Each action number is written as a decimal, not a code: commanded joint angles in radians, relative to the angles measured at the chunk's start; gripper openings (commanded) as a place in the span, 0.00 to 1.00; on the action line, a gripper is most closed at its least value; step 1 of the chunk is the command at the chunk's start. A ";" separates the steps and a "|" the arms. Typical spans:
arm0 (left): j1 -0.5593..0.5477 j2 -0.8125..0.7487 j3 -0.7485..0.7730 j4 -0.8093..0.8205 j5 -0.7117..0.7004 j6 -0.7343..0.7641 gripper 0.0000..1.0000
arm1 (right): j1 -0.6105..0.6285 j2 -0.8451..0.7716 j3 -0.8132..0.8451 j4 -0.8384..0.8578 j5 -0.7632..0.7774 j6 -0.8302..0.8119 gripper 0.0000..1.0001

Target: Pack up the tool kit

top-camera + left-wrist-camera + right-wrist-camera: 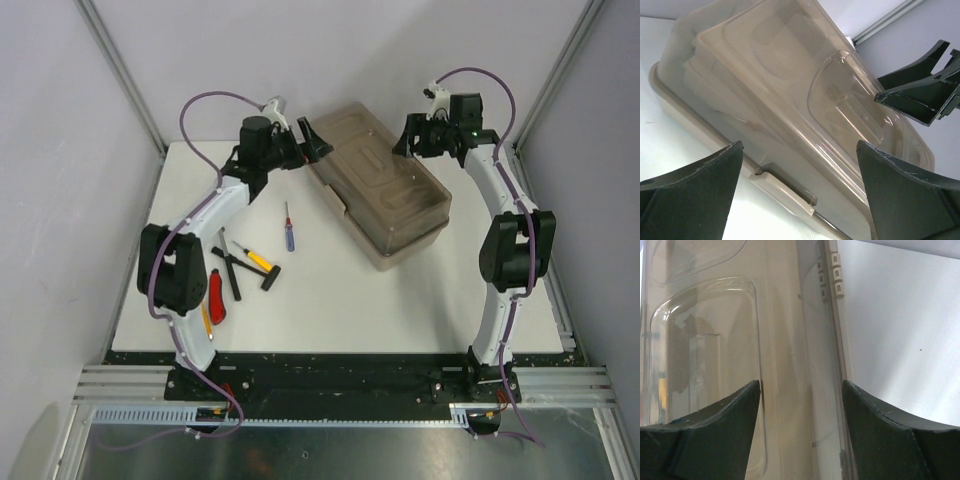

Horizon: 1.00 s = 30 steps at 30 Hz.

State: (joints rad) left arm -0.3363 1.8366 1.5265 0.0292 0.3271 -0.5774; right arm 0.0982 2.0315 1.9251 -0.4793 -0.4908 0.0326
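Observation:
The beige toolbox lies diagonally at the table's middle back with its translucent brownish lid shut. My left gripper is open and empty at the box's far left corner; in the left wrist view the box's side and a beige latch fill the space ahead of the jaws. My right gripper is open and empty at the box's far right edge; in the right wrist view it hovers over the lid's edge. Loose hand tools lie left of the box.
On the white table lie a blue-and-red screwdriver, a yellow-handled tool, a black hammer and a red knife near the left arm. The right gripper's fingers show in the left wrist view. Walls enclose the table.

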 commanded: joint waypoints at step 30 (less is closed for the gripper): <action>-0.239 -0.072 -0.159 -0.119 -0.061 0.185 0.71 | 0.145 -0.378 -0.486 -0.028 0.122 0.040 0.54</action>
State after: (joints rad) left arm -0.4973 1.8271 1.4414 0.0345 0.2211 -0.4908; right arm 0.1646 1.6764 1.4845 -0.3889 -0.3477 0.0410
